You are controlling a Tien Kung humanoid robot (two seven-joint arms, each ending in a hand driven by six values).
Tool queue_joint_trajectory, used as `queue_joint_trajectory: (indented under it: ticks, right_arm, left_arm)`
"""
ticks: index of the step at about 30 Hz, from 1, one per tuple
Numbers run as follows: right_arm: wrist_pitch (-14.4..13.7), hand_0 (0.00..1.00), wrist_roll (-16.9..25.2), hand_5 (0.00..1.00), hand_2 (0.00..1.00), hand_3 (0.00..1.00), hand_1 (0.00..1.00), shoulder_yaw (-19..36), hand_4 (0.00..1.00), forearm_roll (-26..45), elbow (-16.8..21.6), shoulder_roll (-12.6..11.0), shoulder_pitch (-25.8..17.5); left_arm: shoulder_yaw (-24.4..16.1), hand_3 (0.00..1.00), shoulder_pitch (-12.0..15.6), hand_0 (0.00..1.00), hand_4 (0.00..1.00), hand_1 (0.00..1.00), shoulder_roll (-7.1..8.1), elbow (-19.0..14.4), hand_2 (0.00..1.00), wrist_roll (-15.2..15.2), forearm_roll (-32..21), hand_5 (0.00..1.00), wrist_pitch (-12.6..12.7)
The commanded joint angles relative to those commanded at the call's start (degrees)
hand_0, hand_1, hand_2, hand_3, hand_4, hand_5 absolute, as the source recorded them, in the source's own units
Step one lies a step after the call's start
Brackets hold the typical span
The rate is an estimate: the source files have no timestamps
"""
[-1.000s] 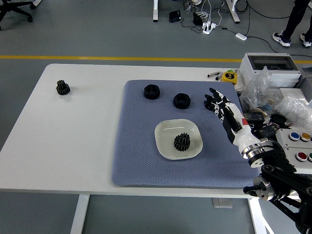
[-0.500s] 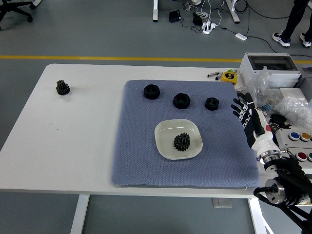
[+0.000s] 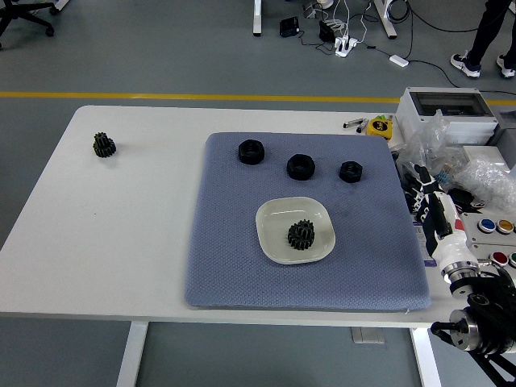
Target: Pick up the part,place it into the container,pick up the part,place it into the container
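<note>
A white dish (image 3: 274, 235) sits on the blue-grey mat (image 3: 234, 258) with a black gear (image 3: 301, 234) lying inside it. Three black nuts rest along the mat's far part: one (image 3: 251, 151) at the left, one (image 3: 301, 166) in the middle, a smaller one (image 3: 350, 170) at the right. A second black gear (image 3: 103, 144) lies far left on the bare table. My right hand (image 3: 426, 192) hovers off the mat's right edge, fingers spread and holding nothing. The left arm is out of sight.
At the table's right end stand a grey box (image 3: 446, 109), crumpled plastic bags (image 3: 484, 173) and a button panel (image 3: 498, 234). A yellow tape measure (image 3: 378, 126) and pens lie beyond the mat. A person's legs (image 3: 488, 36) show top right.
My right hand has drawn back to the right, from over the small nut to beyond the mat's edge. The small nut, hidden by the fingers before, now lies uncovered on the mat.
</note>
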Motion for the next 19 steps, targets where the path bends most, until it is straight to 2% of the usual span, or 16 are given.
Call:
queue_joint_trajectory:
  ticks: [4,11,14,19]
  right_arm:
    - [0.66,0.885,-0.02,0.998,0.856,0.872,0.828,2.69,0.998,-2.71,-0.07,1.83,-2.01]
    - [2.36,0.851,1.40,0.998,0.843,0.854,0.814,6.93,0.998,-4.42,-1.28,6.92,-4.97]
    - [2.75,0.851,1.16,0.998,0.843,0.854,0.814,8.18,0.998,-6.56,-1.18,7.69,-6.30]
    - [3.70,0.833,1.17,0.998,0.830,0.836,0.801,9.58,0.998,-8.67,-0.58,7.53,-7.83]
  left_arm:
    - [-0.15,0.608,0.08,0.717,0.678,0.721,0.02,0.01,0.752,0.10,0.34,0.578,-0.07]
    - [-0.61,0.609,0.40,0.717,0.679,0.720,0.04,0.16,0.751,0.33,0.97,0.579,0.00]
    - [-0.86,0.609,0.57,0.717,0.679,0.720,-0.10,0.22,0.751,0.40,1.12,0.579,0.07]
    - [-1.12,0.610,0.80,0.717,0.678,0.721,-0.16,0.22,0.751,0.49,1.51,0.579,-0.02]
